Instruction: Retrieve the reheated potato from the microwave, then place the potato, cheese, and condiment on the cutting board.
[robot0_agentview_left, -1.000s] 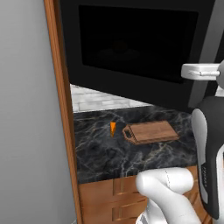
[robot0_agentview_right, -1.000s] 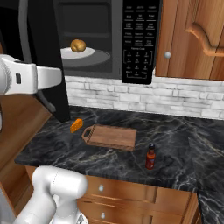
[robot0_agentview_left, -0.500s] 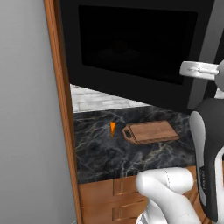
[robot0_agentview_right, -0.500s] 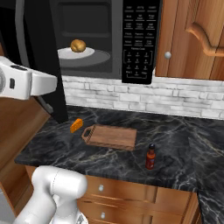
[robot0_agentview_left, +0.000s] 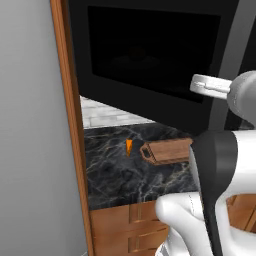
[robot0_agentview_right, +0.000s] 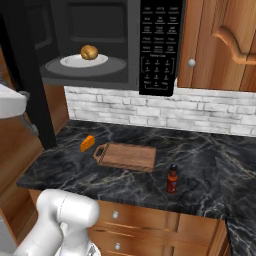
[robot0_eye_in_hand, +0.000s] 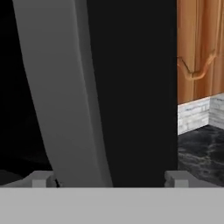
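The microwave (robot0_agentview_right: 100, 45) stands open with the potato (robot0_agentview_right: 89, 52) on its plate (robot0_agentview_right: 70, 62) inside; the gripper (robot0_eye_in_hand: 109, 178), jaws spread around the grey door handle (robot0_eye_in_hand: 65, 96) and grasping nothing, should back clear before reaching in.

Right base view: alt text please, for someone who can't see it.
The microwave hangs open above a dark marble counter, with a potato on a white plate inside. Below, the cutting board is bare, the cheese to its left and the condiment to its right.
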